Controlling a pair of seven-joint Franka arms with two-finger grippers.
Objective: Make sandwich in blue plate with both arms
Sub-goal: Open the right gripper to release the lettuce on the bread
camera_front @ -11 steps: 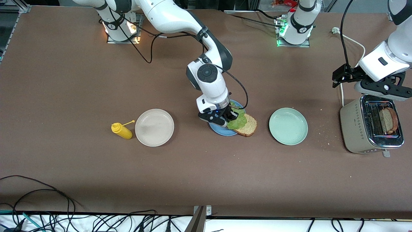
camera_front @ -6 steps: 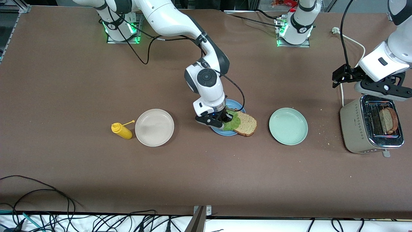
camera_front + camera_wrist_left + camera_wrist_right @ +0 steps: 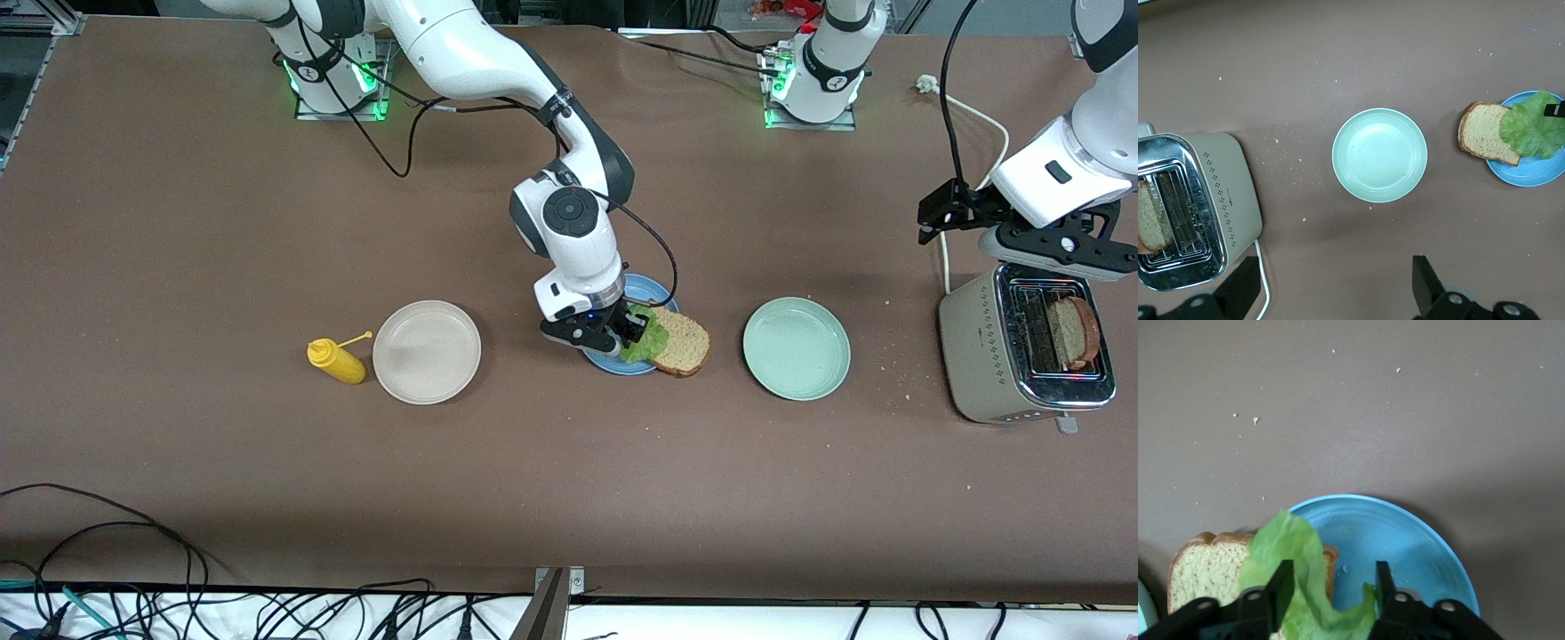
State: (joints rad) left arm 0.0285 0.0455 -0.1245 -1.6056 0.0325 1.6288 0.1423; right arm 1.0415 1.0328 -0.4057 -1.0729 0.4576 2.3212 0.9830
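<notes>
Hovering low over the blue plate (image 3: 642, 289), the right gripper (image 3: 622, 331) has its fingers parted, the lettuce leaf (image 3: 1295, 577) lying loose between them and draped over the bread slice (image 3: 683, 345). Waiting over the toaster (image 3: 1022, 354), the left gripper (image 3: 1331, 293) is spread wide, grasping nothing.

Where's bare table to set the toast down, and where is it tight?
Bare table lies between the blue plate and the green plate, and between the green plate and the toaster. The strip nearer the camera than all three plates is bare too. Tight: the blue plate, where the open right gripper sits over lettuce and bread.
</notes>
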